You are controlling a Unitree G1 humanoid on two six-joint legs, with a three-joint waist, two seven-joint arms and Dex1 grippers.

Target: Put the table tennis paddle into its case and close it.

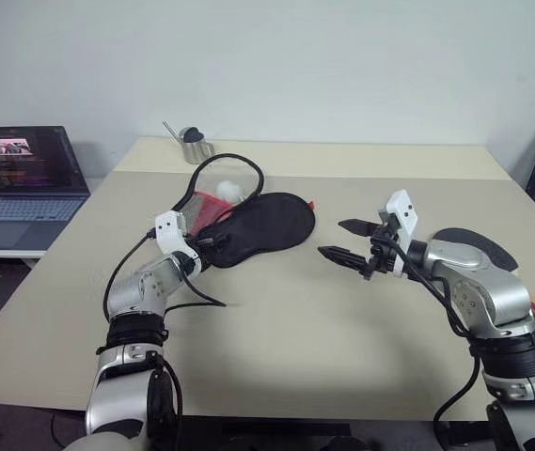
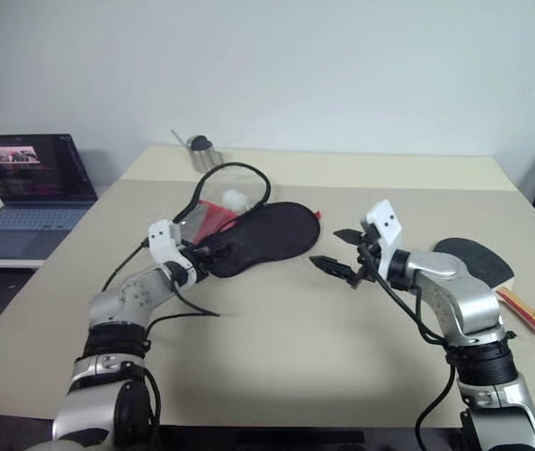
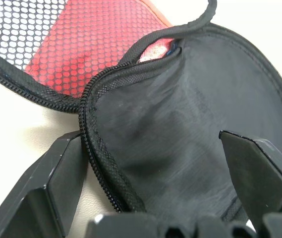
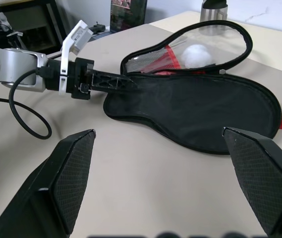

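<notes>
Left gripper (image 1: 207, 244), centre-left of the head view: its 2 fingers (image 3: 46, 193) are spread wide and straddle the zipped rim of the case (image 1: 262, 225), 1 finger outside on the worktop (image 1: 295, 348) and 1 over the black lining; nothing is pinched yet. Right gripper (image 1: 347, 242), centre-right: fingers likewise spread and empty, hanging above the worktop just to the right of the case and pointing toward it. The case lies at centre frame, unzipped, its flap raised as a loop above the red mesh end, with the white fluffy charm (image 1: 230, 191) inside that loop. The table tennis paddle (image 1: 474, 250) rests flat at the right edge of the frame, behind the right forearm and well apart from both grippers and from the case. Step in hand, as judged: securing the opened case before loading. The next move calls for the left gripper to close on the rim and hold the mouth open, while the right turns back to fetch the paddle.
</notes>
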